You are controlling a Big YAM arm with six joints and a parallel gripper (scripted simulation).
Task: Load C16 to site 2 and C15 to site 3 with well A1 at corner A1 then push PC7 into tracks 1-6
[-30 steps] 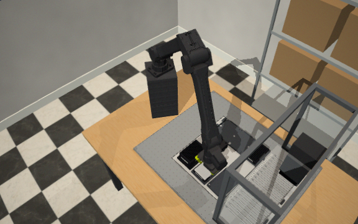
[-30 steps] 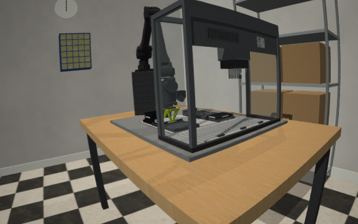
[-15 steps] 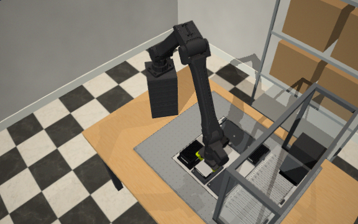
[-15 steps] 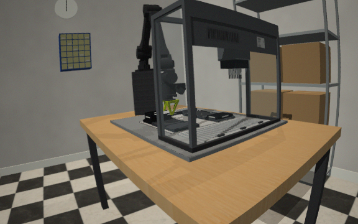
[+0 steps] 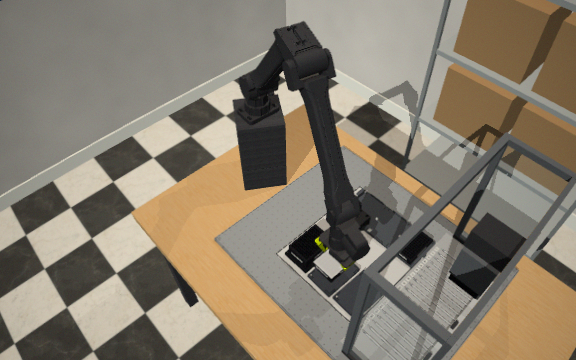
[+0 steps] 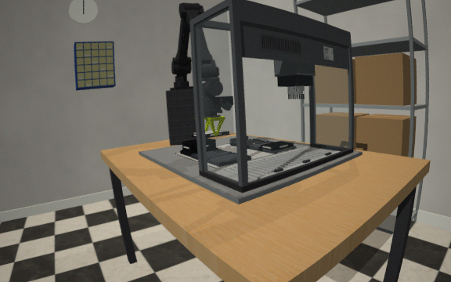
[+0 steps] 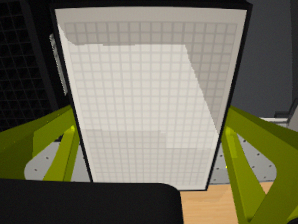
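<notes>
The white 384-well plate C16 (image 5: 329, 265) fills the wrist view (image 7: 149, 92), its fine grid of wells facing up. My gripper (image 5: 336, 256) is shut on it, with one lime finger on each long side (image 7: 149, 152). It holds the plate a little above the dark plate nest (image 5: 324, 283) in the row beside the apron. The black deep-well block C51 (image 5: 304, 247) stands on the neighbouring nest, at the left edge of the wrist view (image 7: 25, 63). A black plate (image 5: 415, 247) lies on the dark carrier (image 5: 388, 220) behind the instrument's frame post. In the exterior view the lime fingers (image 6: 214, 125) show behind the frame.
The instrument's grey frame (image 5: 468, 210) stands over the ribbed loading rails (image 5: 428, 290) right of the nests. A dark block (image 5: 488, 255) sits inside at the far side. The arm's black base column (image 5: 261, 150) stands at the table's back. A shelf rack with boxes (image 5: 518, 60) is behind.
</notes>
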